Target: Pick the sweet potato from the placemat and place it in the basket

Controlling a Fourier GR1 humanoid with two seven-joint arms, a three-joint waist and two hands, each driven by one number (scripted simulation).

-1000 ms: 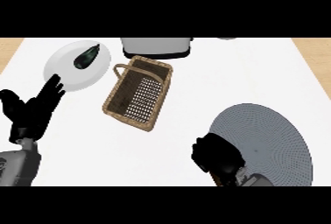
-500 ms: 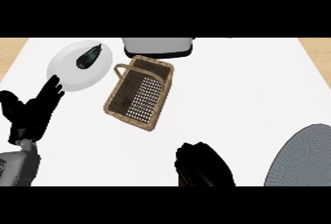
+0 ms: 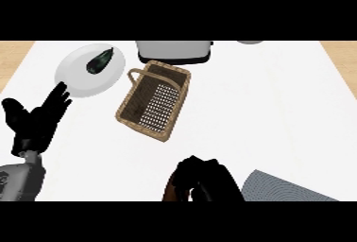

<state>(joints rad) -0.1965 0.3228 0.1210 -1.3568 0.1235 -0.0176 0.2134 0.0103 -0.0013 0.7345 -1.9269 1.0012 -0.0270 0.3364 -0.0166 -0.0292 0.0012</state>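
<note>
My right hand (image 3: pixel 207 179) is at the bottom centre of the head view, fingers curled round a brownish thing. Only a sliver of it shows at the hand's left edge, the sweet potato (image 3: pixel 169 191). The grey ribbed placemat (image 3: pixel 286 189) lies just right of that hand, cut off by the lower edge. The brown wicker basket (image 3: pixel 132 101) lies up and to the left of the hand, well apart from it, with nothing inside. My left hand (image 3: pixel 33 124) rests open at the left edge, fingers up.
A white plate (image 3: pixel 77 80) with a dark green vegetable (image 3: pixel 99 61) sits at the back left, next to the basket's handle. A grey appliance (image 3: pixel 174 51) stands behind the basket. The white counter meets a wooden floor at both far corners.
My right hand has moved left from over the placemat toward the counter's middle, still curled. The placemat now shows lower and further right, mostly out of view. The left hand has not moved.
</note>
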